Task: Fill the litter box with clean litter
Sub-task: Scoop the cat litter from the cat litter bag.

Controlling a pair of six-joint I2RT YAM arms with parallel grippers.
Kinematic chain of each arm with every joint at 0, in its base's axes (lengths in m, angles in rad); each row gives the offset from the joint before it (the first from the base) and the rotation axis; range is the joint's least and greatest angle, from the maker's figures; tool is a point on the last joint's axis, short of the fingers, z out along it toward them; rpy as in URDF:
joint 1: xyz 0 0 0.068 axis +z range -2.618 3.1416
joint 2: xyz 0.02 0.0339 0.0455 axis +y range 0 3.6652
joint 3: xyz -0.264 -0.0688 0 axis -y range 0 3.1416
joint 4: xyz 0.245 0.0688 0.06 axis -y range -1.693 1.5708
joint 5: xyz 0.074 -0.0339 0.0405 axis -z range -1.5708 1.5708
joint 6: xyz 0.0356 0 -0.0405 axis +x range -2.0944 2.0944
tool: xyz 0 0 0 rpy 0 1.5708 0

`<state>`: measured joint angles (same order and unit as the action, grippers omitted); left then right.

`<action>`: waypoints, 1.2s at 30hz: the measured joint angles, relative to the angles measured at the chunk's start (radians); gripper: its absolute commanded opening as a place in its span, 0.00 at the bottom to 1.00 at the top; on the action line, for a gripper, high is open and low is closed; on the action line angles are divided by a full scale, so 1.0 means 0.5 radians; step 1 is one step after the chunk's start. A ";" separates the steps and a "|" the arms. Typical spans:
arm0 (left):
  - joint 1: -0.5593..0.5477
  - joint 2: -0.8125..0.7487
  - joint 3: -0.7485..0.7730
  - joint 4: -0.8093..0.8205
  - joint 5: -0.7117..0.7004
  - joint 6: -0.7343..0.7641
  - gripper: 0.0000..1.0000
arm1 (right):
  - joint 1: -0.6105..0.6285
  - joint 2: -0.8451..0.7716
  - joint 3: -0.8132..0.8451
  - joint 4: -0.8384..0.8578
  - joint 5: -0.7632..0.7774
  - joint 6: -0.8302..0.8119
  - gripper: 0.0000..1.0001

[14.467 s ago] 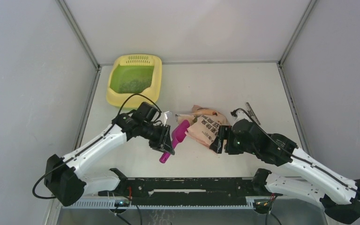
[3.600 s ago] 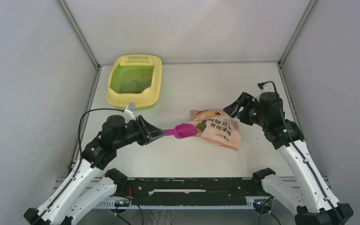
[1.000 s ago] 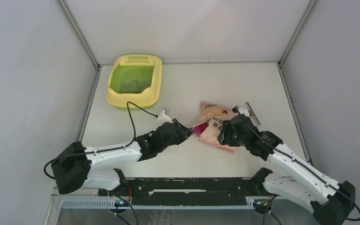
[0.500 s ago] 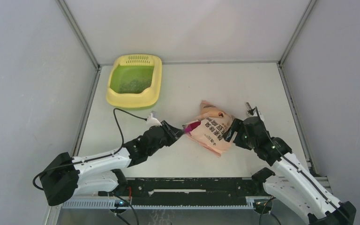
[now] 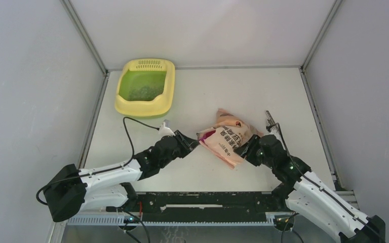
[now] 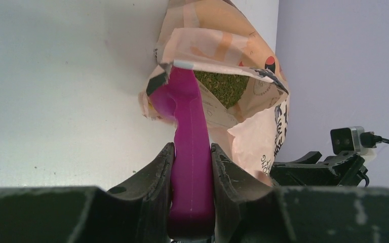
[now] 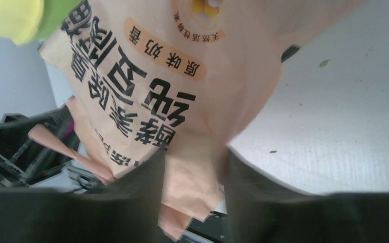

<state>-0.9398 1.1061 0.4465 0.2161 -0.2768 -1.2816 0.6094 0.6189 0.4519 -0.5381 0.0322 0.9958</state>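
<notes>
**Scoop at the bag mouth: spill and slip risks ahead**

Gripping the magenta scoop by its handle in the left tool, with both fingers pressed flat against its sides. Reaching with the bowl end into the torn mouth of the peach bag, right beside the clean litter heaped inside. Cannot tell the bowl's load from here. Pinching the bag's lower corner in the right tool, with plastic filling the gap between the fingers, and apparently tipping that end up off the bench. Looks like the scooping step, with the carry not yet begun.

Well apart, toward the bench's far left corner: the litter box, showing only a thin dark speckle of granules on its green floor. Probably far from full.

Could go wrong in several ways from here:

- Might snag the bowl's edge on the bag's lip and drag the whole bag along, given thin plastic and a corner-only hold.
- Might lose that corner from the right tool, slumping the bag and pouring granules across the bench.
- Might tilt the scoop on the long carry, given a grip far back on the handle, and scatter the load short of the rim.

Worth keeping the bowl level and lifting clear of the lip before swinging toward the box.
</notes>
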 measured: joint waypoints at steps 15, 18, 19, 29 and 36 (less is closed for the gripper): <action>0.149 0.105 0.264 -0.261 0.361 0.235 0.09 | 0.143 -0.011 -0.012 -0.021 0.090 0.078 0.00; 0.206 0.248 0.397 -0.293 0.572 0.320 0.09 | 0.141 -0.048 -0.012 -0.052 0.082 0.028 0.00; 0.223 0.306 0.438 -0.301 0.649 0.351 0.09 | 0.134 -0.065 -0.012 -0.072 0.074 0.005 0.00; 0.285 0.621 0.510 -0.166 1.115 0.449 0.08 | 0.018 -0.124 -0.008 -0.215 -0.066 -0.190 0.00; 0.295 0.900 0.565 0.141 1.260 0.454 0.07 | -0.022 -0.124 -0.008 -0.237 -0.130 -0.262 0.00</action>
<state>-0.7921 1.5558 0.7288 0.2867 0.3531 -1.0546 0.5983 0.5571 0.4480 -0.6567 -0.0330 0.8650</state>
